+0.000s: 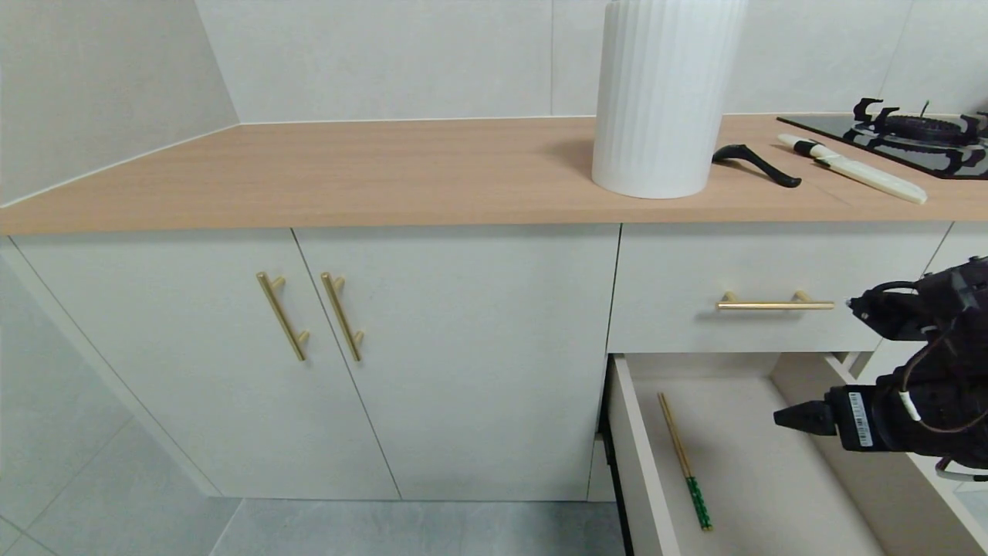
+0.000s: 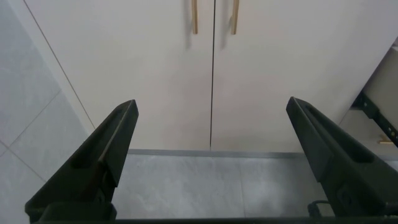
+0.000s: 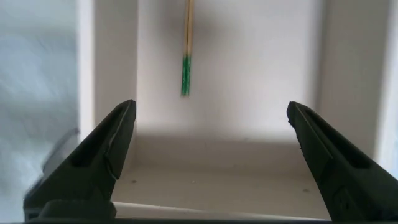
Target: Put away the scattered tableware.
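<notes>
your right gripper (image 1: 818, 361) is hanging over the open drawer (image 1: 629, 448), its jaws standing wide apart and gripping nothing (the right wrist view is looking straight down between them at the drawer floor). the chopsticks (image 1: 683, 459) are lying flat inside that drawer, near its left wall, green tips toward the drawer's front, so i am judging that piece as put away.

what is waiting for you is up on the countertop (image 1: 347, 170): the white knife (image 1: 853, 167) and, near it, a black-handled tool (image 1: 756, 164) whose working end is hiding behind the white ribbed canister (image 1: 664, 93). both are lying above the right gripper and further back toward the wall, well apart from it, on the robot's right side near the stove (image 1: 918, 131).

the knife's long axis is running diagonally, from back-left to front-right. so you are probably needing to raise the right arm over the counter edge and turn the wrist until the jaws are closing across that line, not along it.

your left gripper (image 2: 211, 109) is also released and empty, pointing at the cabinet doors (image 2: 280, 74) low on the left side. it is sitting much further from the counter items, so the right arm is looking like the nearer choice.
</notes>
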You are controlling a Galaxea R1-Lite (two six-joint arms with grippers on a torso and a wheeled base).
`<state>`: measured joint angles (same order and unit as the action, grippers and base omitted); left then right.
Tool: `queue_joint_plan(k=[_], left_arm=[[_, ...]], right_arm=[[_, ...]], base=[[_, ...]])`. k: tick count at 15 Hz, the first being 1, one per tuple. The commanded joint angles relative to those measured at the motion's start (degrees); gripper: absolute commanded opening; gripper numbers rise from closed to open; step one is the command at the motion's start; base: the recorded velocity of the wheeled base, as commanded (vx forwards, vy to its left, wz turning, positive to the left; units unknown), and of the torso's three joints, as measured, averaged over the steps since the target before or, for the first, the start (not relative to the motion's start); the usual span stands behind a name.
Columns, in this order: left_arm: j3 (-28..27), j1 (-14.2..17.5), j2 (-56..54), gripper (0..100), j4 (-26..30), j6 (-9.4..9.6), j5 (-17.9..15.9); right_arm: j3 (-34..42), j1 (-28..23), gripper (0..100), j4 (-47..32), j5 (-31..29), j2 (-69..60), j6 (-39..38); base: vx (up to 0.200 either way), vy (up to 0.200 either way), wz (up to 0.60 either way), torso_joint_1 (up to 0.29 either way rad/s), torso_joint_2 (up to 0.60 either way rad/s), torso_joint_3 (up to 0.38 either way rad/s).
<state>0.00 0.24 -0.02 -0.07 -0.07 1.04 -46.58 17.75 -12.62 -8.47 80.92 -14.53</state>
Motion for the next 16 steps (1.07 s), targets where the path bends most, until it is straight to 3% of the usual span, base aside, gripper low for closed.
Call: queue_joint_plan(k=[1, 7, 16], left_arm=[[0.0, 0.02, 0.02, 100, -0.01, -0.01, 0.02], [0.0, 0.02, 0.02, 100, -0.1, -0.01, 0.02], [0.0, 0.02, 0.02, 100, -0.01, -0.01, 0.02]], right_arm=[[-0.09, -0.44, 100, 0.14, 0.12, -3.58, 0.91], [0.0, -0.44, 100, 0.31, -0.05, -3.93, 1.17], [0.17, -0.44, 100, 0.4, 0.21, -3.84, 1.17]], base=[[0.0, 0.0, 0.0, 0.0, 0.0, 0.0], [0.0, 0.0, 0.0, 0.06, -0.18, -0.197], [0.0, 0.0, 0.0, 0.159, -0.5, -0.3]])
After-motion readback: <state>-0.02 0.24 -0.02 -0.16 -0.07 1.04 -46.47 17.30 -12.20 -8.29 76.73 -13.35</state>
